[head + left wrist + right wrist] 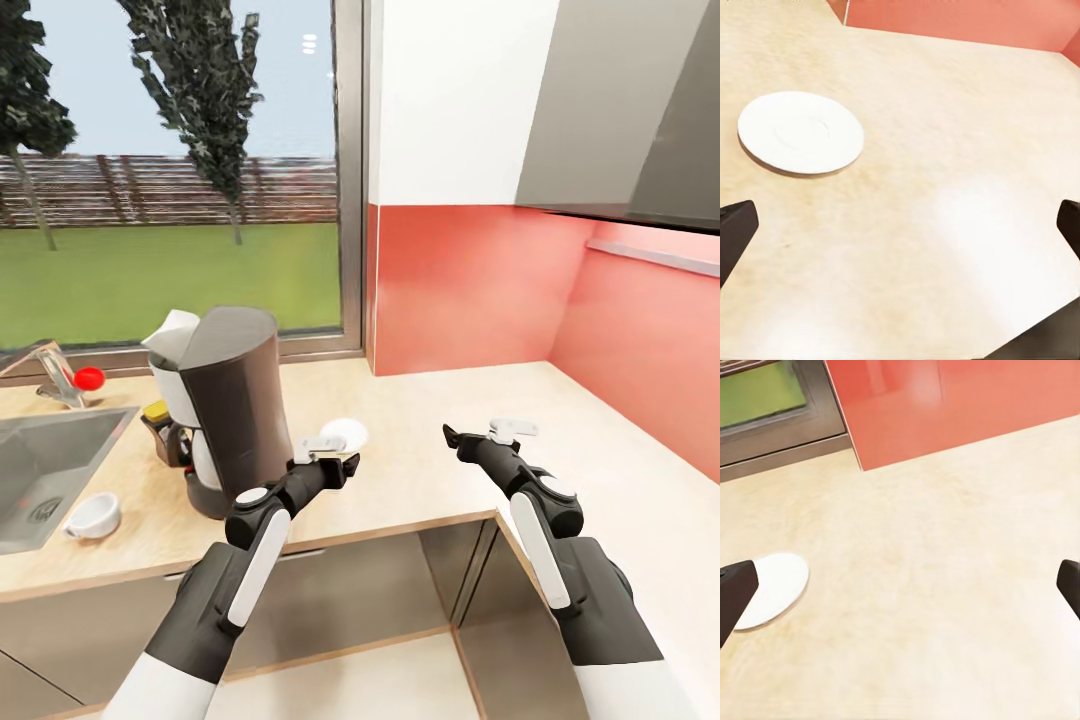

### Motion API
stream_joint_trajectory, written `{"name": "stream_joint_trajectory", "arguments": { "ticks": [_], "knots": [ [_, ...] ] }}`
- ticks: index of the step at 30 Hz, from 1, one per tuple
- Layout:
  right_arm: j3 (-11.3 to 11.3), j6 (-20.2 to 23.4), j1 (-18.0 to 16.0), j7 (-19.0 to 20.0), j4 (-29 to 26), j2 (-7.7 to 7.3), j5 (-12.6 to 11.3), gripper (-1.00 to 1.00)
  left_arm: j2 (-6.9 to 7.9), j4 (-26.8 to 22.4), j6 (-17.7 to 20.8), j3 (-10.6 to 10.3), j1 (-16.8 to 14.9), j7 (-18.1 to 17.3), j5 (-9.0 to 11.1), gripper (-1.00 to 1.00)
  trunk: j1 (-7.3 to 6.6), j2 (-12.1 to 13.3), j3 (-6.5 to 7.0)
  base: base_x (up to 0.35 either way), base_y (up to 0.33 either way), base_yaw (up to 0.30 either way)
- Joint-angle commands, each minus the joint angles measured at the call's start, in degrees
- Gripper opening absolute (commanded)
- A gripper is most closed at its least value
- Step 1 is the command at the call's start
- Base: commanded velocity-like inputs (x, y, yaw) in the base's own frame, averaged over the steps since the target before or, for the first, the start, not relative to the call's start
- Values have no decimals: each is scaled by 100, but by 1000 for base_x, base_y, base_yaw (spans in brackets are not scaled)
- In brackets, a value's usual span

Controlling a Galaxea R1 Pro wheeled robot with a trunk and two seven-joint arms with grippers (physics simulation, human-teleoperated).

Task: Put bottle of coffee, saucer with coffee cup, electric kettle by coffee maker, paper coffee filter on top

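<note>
Coffee maker (225, 405): curved dark grey back, white front, on beige wood-grain kitchen countertop (420, 470). Saucer (800, 132), flat round white, bare, just at its 3 o'clock. Coffee cup (93, 515), white, at its 8 o'clock, beside steel sink (45, 470). My left gripper (345, 462) near saucer, fingers spread wide, holding nothing; my right gripper (452, 437) likewise.
</note>
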Motion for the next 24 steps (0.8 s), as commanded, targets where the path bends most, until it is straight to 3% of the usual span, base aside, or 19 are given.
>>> {"name": "stream_joint_trajectory", "arguments": {
  "ticks": [1,24],
  "knots": [
    [11,21,-6,-42,-7,-6,-50,100,0,-7,29,-4,-5,41,58,100,6,-12,-13,224,0,0],
    [11,21,-6,-42,10,-14,-49,100,0,-7,24,-1,-2,41,50,100,6,-12,-13,31,0,0]
  ]
}}
